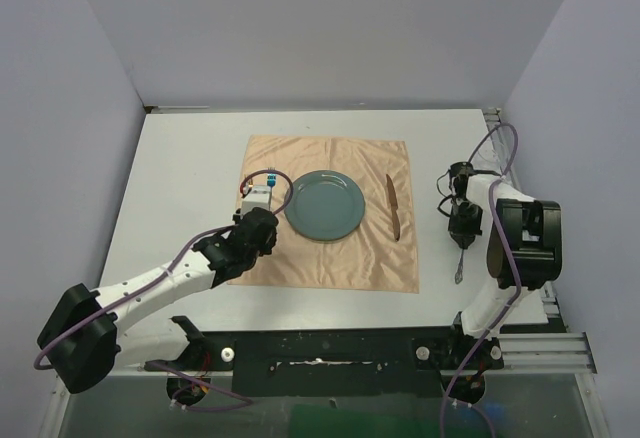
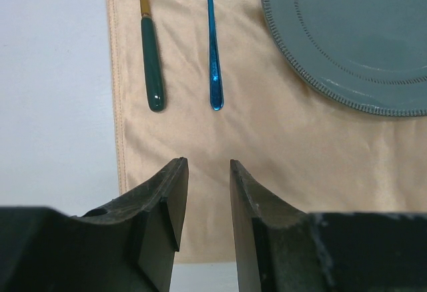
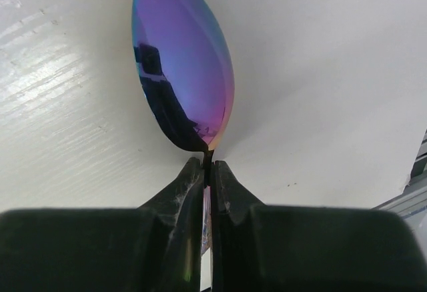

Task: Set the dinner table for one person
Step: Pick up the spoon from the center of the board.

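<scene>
Top external view: the white counter (image 1: 180, 158) filled the middle of the frame and carried a peach-orange cloth (image 1: 330, 258) laid near its middle. A grey-green plate (image 1: 324, 205) sat on the cloth, and a slim brown utensil (image 1: 394, 206), apparently a knife, lay just to the plate's right. The left claw (image 1: 262, 196) hung over the cloth's left edge, beside the plate. The right claw (image 1: 462, 230) was over bare counter to the right of the cloth, with a spoon (image 1: 460, 263) extending from it toward the near edge. Left wrist view: the left claw (image 2: 208, 172) was partly open with nothing between its fingers, above the cloth (image 2: 300, 152). Ahead of it lay a green-handled utensil (image 2: 153, 65) and a blue utensil (image 2: 213, 52), side by side but apart, left of the plate (image 2: 353, 32); bare counter (image 2: 53, 72) showed beyond the cloth's edge. Right wrist view: the right claw (image 3: 208, 172) was clamped on the neck of the iridescent spoon (image 3: 183, 65). Whether its bowl touched the counter (image 3: 333, 72) could not be told.
</scene>
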{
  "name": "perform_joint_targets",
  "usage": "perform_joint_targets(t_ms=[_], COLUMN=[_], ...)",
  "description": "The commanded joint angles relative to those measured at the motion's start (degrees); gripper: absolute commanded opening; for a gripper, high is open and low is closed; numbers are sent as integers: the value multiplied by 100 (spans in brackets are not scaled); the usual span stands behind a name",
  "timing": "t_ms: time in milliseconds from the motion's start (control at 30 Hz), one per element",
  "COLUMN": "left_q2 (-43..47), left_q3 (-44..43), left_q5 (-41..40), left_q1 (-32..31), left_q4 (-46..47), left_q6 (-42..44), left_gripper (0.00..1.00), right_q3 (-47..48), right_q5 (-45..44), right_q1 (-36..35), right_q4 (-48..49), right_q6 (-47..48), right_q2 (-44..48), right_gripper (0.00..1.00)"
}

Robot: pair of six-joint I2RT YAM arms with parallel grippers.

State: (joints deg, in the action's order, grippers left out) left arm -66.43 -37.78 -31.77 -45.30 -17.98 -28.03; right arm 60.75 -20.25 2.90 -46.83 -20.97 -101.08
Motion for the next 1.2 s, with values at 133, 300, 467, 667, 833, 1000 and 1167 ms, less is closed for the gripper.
perform_joint_targets(t_ms=[133, 300, 467, 667, 833, 1000, 1167], left_q2=[-86, -126, -109, -111, -149, -153, -78], left_q3=[-313, -359, -384, -396, -420, -445, -409], left_q5=[-154, -181, -174, -157, -149, -120, -93], left_q1=[-18, -22, -22, -18, -23, -16, -23], left_q4=[48, 2, -46, -47, -73, -143, -196], left_q6=[8, 1, -18, -27, -57, -125, -204], left_gripper=[29, 29, 28, 28, 28, 28, 28], right_q3=[-233, -265, -262, -156, -205, -262, 104], right_q5=[1073, 1690, 2122, 2719, 3521, 4660, 5528], right_q1=[403, 453, 457, 442, 435, 304, -76], right_q4=[986, 1236, 1416, 1604, 2100, 2849, 3442], right_q6=[162, 122, 32, -84, -165, -225, -271], right_q2=[150, 620, 1095, 1535, 1552, 960, 96], right_gripper=[0, 0, 0, 0, 0, 0, 0])
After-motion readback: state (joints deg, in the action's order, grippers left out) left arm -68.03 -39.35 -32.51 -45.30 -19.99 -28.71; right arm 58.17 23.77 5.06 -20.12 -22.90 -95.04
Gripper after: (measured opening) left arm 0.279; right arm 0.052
